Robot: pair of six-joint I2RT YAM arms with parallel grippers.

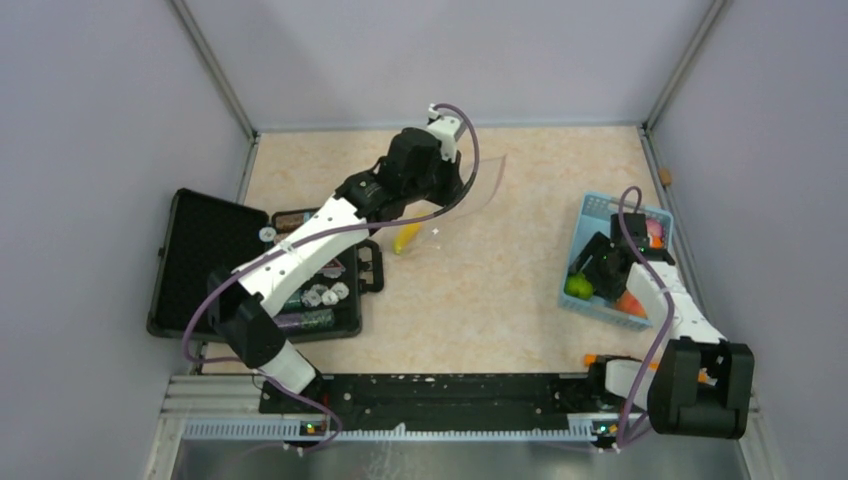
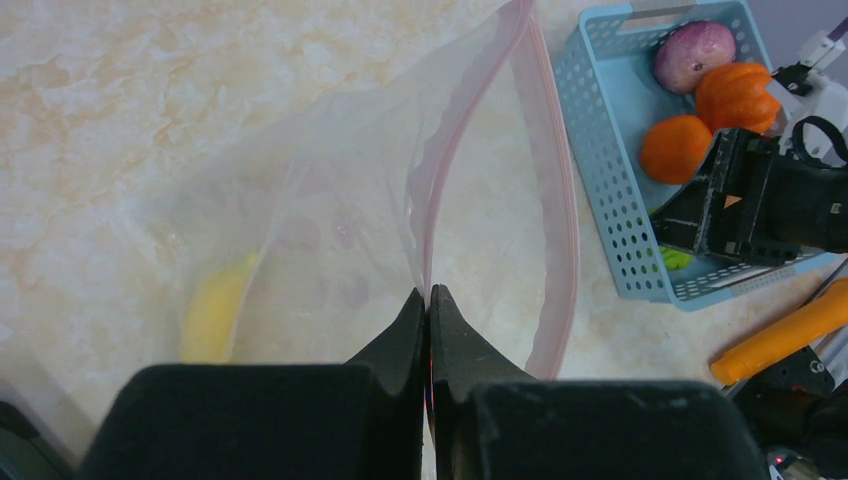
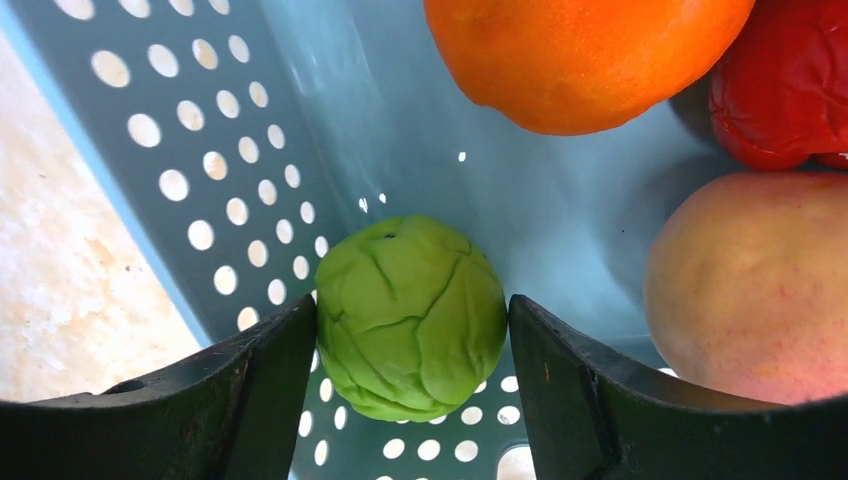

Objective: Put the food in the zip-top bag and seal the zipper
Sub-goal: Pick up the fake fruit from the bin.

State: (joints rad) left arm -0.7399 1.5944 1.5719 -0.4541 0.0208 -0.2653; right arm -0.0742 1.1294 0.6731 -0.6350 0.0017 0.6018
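My left gripper is shut on the pinkish-red zipper edge of the clear zip-top bag and holds its mouth open. A yellow banana lies inside the bag. My right gripper is down in the light-blue basket. Its fingers touch both sides of a green fruit. An orange, a pink peach and a red piece lie beside it in the basket.
An open black case with round tokens lies at the left, under my left arm. An orange carrot-like piece lies on the table near the right arm's base. Grey walls close in the table on three sides.
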